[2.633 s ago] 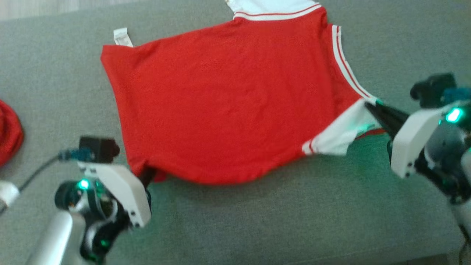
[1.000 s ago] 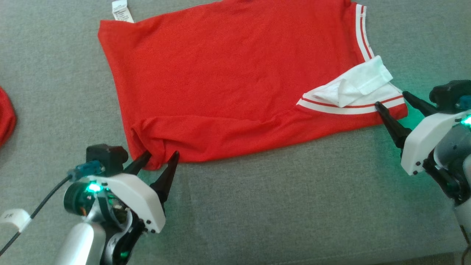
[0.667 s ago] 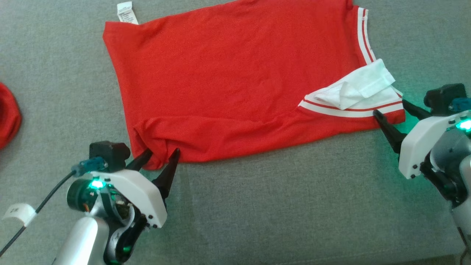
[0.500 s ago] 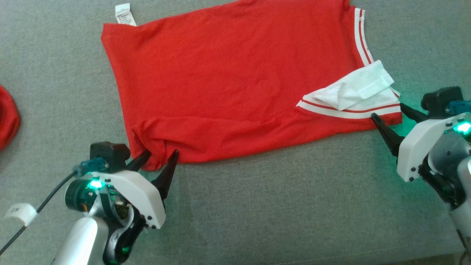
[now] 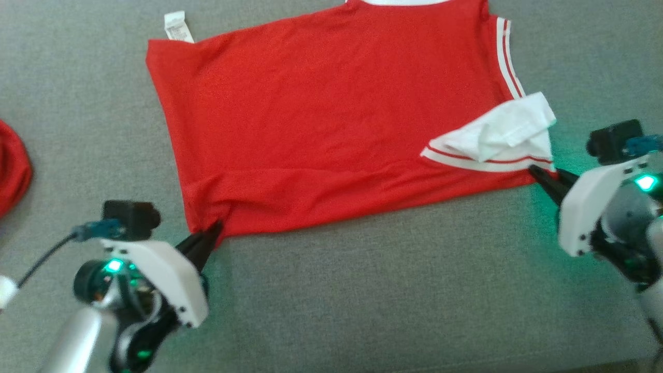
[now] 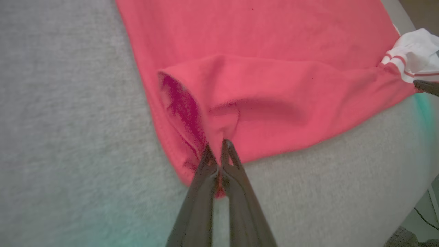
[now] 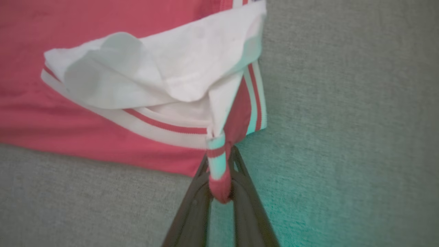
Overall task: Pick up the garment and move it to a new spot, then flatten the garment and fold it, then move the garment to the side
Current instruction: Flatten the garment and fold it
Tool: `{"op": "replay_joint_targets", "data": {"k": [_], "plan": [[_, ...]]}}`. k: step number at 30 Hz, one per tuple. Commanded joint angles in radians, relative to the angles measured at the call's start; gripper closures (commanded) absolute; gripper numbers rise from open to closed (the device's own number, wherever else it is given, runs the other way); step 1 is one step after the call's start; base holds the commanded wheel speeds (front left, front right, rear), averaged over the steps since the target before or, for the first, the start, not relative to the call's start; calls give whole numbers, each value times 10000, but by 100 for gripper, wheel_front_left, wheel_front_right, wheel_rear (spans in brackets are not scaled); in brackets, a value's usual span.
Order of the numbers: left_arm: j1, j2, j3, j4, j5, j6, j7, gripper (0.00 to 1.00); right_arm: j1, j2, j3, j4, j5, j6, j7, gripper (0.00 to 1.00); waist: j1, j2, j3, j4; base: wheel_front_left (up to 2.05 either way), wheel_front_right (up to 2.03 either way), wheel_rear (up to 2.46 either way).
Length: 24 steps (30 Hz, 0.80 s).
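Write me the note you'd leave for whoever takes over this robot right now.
Left gripper: shut on the near hem corner of the jersey.
Right gripper: shut on its striped trim by the crumpled white sleeve.
Jersey lies spread, mostly flat, on the grey surface; a red cloth sits apart at far left.
Done: both near corners gripped.
To do: fold it, then move it aside.
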Motion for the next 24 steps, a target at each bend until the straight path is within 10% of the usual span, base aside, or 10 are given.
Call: {"op": "replay_joint_targets", "data": {"k": [1, 10, 17, 18, 19, 21, 22, 24], "plan": [[172, 468, 560, -522, -371, -103, 331, 100, 43, -620, 50, -212, 283, -9, 261, 100, -1, 0, -159, 36, 0, 0, 0], [1647, 1604, 1526, -2264, -2351, -267, 1883, 100, 1350, -3134, 45, -2292, 2594, -9, 2170, 100, -1, 0, -660, 136, 0, 0, 0], [3123, 1319, 931, -2907, -2470, -345, 1761, 100, 3230, -4076, -386, -3135, 3325, -9, 2815, 97, -1, 0, -596, 207, 0, 0, 0], [3197, 1227, 826, -2833, -2333, -348, 1616, 100, 3378, -4020, -475, -3119, 3258, -9, 2736, 68, -1, 0, -578, 221, 0, 0, 0], [3229, 1094, 763, -2718, -2191, -306, 1430, 100, 3494, -3949, -542, -3100, 3170, -9, 2657, 0, -1, 0, -566, 238, 0, 0, 0], [3253, 876, 584, -2507, -2003, -294, 1168, 48, 3628, -3784, -664, -3037, 2938, -9, 2511, 0, -1, 0, -558, 261, 0, 0, 0], [3242, 809, 536, -2436, -1885, -278, 1044, 4, 3672, -3709, -709, -3041, 2849, -9, 2448, 0, -1, 0, -561, 273, 0, 0, 0], [3204, 715, 557, -2296, -1623, -164, 777, 0, 3668, -3496, -1028, -2939, 2577, -9, 2183, 0, -1, 0, -577, 276, 0, 0, 0]]}}
